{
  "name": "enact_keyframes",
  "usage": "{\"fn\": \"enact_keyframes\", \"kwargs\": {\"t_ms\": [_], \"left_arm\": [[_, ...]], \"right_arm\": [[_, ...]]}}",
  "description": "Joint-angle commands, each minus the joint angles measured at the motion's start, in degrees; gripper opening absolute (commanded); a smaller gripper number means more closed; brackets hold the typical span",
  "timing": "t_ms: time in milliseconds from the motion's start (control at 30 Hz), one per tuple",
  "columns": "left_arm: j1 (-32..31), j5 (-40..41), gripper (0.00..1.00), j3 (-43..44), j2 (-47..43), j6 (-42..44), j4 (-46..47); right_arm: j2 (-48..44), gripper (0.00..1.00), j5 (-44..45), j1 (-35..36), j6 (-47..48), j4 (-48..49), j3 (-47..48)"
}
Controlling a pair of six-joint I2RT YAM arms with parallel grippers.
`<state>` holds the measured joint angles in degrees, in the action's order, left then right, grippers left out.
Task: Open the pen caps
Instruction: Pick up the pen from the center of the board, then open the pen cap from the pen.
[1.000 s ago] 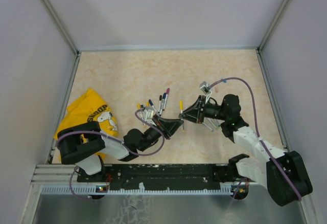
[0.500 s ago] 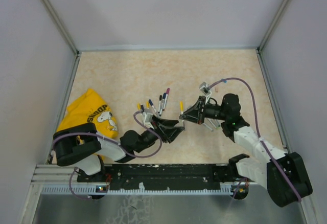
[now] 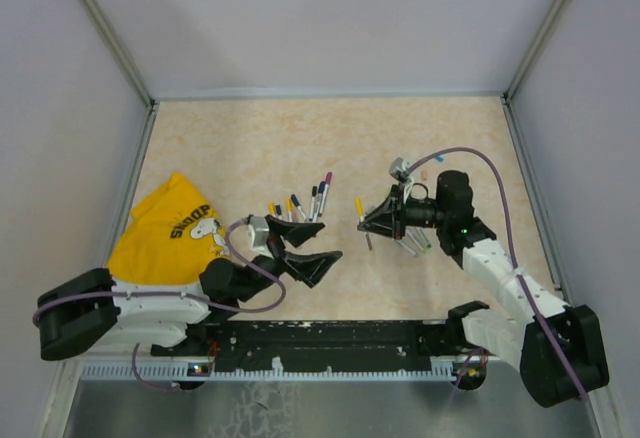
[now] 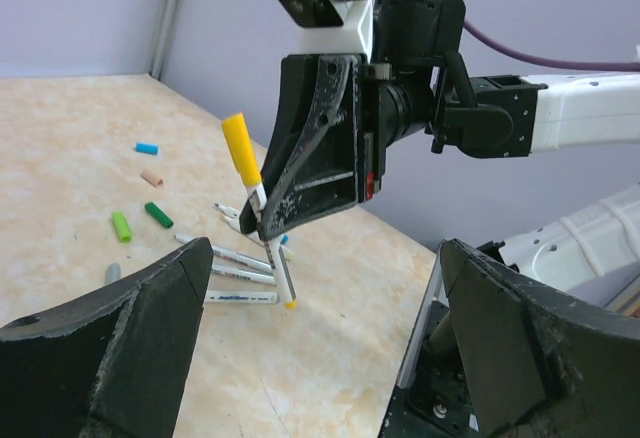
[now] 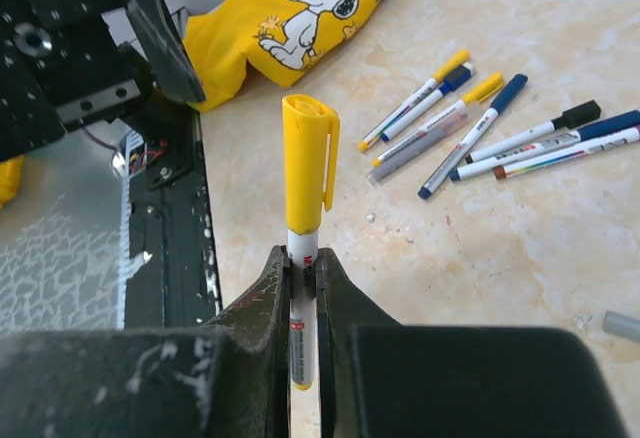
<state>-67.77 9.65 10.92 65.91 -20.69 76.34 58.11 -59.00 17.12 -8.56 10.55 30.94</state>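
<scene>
My right gripper (image 5: 303, 263) is shut on the white barrel of a pen (image 5: 302, 298), held upright off the table. The pen's yellow cap (image 5: 305, 163) is on and sticks out above the fingers. The top view shows this pen (image 3: 363, 220) at my right gripper (image 3: 368, 222). My left gripper (image 3: 328, 240) stands wide open to the left of it, apart from the cap, with nothing between its fingers. In the left wrist view the yellow cap (image 4: 238, 148) is ahead of my open left gripper (image 4: 320, 358). Loose pen caps (image 4: 121, 226) lie on the table behind.
Several capped pens (image 3: 305, 200) lie fanned out mid-table, also visible from the right wrist (image 5: 500, 133). More pens (image 3: 410, 243) lie under my right arm. A yellow printed cloth (image 3: 170, 223) sits at the left. The black base rail (image 3: 320, 338) runs along the near edge.
My left gripper has opened fully and drawn back to the left, away from the yellow-capped pen. My right gripper has kept the pen, its cap still on, and shifted slightly right.
</scene>
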Motion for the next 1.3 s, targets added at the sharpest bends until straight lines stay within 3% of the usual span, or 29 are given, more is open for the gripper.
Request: {"fn": "enact_keyframes", "kwargs": {"t_ms": [0, 267, 533, 1033, 1167, 1267], "left_arm": [[0.9, -0.7, 1.0, 2.8, -6.0, 4.3, -12.7], [8.7, -12.3, 1.0, 4.5, -11.0, -0.7, -19.4], [17.7, -24.4, 1.0, 4.5, -7.5, -10.2, -13.1], [19.9, -24.8, 0.98, 13.6, 0.9, -13.8, -15.8], [19.8, -25.9, 0.93, 17.0, 4.8, -15.6, -16.4], [19.6, -26.7, 0.83, 19.2, 7.9, -17.2, -16.1]], "right_arm": [[-1.1, 0.0, -3.0, -0.7, 5.7, -3.3, 3.3], [-0.7, 0.0, -3.6, -0.7, 6.9, -4.4, 3.5], [-0.1, 0.0, -4.4, -0.7, 7.2, -4.7, 3.5], [1.0, 0.0, -5.5, -0.7, 7.2, -4.6, 3.3], [1.1, 0.0, -5.6, -0.7, 7.2, -4.7, 3.3], [1.1, 0.0, -5.7, -0.7, 7.1, -4.6, 3.3]]}}
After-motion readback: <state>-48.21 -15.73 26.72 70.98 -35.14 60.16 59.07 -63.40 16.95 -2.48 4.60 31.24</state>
